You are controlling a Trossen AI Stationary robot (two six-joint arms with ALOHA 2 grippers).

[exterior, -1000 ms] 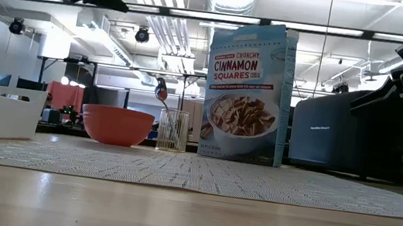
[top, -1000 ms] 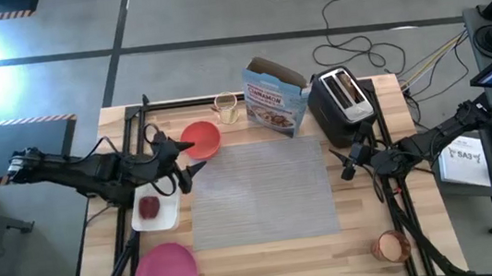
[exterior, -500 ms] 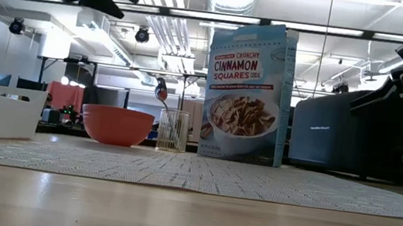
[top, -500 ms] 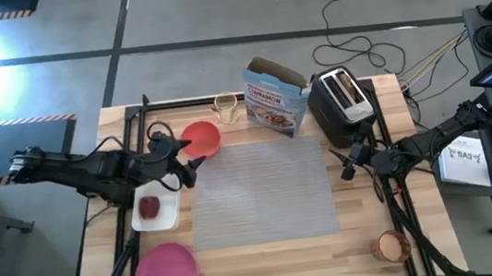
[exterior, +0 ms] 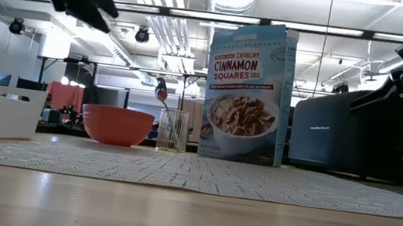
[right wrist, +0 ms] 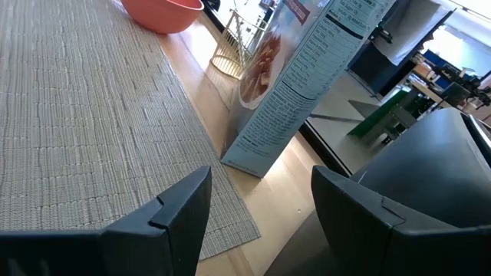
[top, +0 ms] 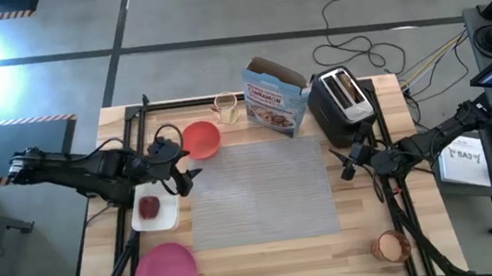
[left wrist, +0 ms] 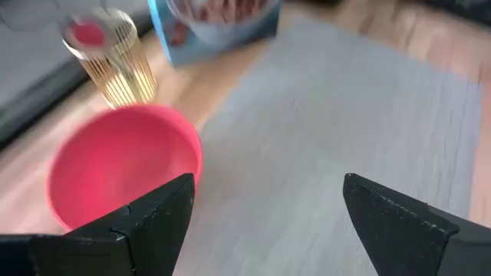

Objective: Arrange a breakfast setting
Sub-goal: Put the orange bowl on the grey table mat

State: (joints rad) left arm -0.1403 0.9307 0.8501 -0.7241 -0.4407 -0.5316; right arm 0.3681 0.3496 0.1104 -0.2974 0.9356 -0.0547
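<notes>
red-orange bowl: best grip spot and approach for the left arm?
Judging by its pose, pinch the rim. The red-orange bowl sits upright and empty, just off the placemat. The wall nearest the open left gripper looks best: come from above, one finger inside, one outside. The far side is crowded by the glass.

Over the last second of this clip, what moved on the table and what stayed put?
Only the left arm moved: the left gripper, open and empty, lowered a little almost in place, ending beside the red-orange bowl above the white tray. Nothing was grasped or released. The right gripper stayed open near the toaster, and the bowl, pink plate, cereal box and cup kept their places.
</notes>
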